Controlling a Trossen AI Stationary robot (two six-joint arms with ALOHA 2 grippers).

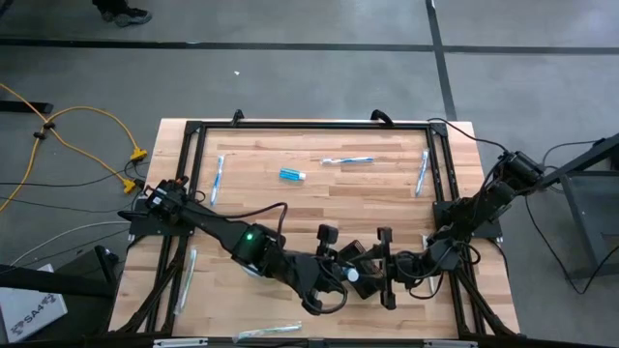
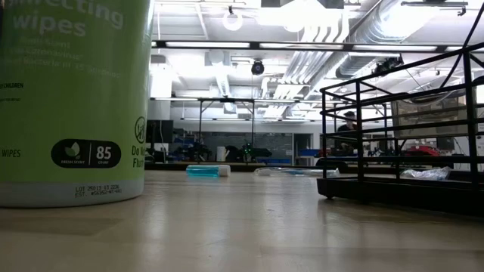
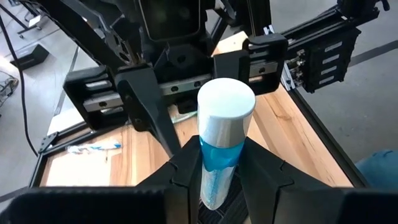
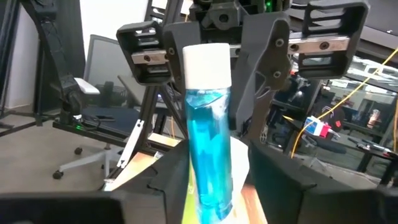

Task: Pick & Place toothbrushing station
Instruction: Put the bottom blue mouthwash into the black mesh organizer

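High view: the left gripper (image 1: 340, 271) and right gripper (image 1: 387, 273) meet at the table's (image 1: 290, 208) 6 o'clock, with a white-capped tube (image 1: 354, 275) between them. The black holder cannot be made out here.

Low view: a wipes tub (image 2: 72, 102) at 9 o'clock and the black holder at 3 o'clock.

Left wrist view: the left fingers (image 3: 186, 177) look clamped on the tube's blue body.

Right wrist view: the right fingers (image 4: 273, 180) stand apart around it.

The right arm should probably back straight off, so the upright tube isn't knocked.
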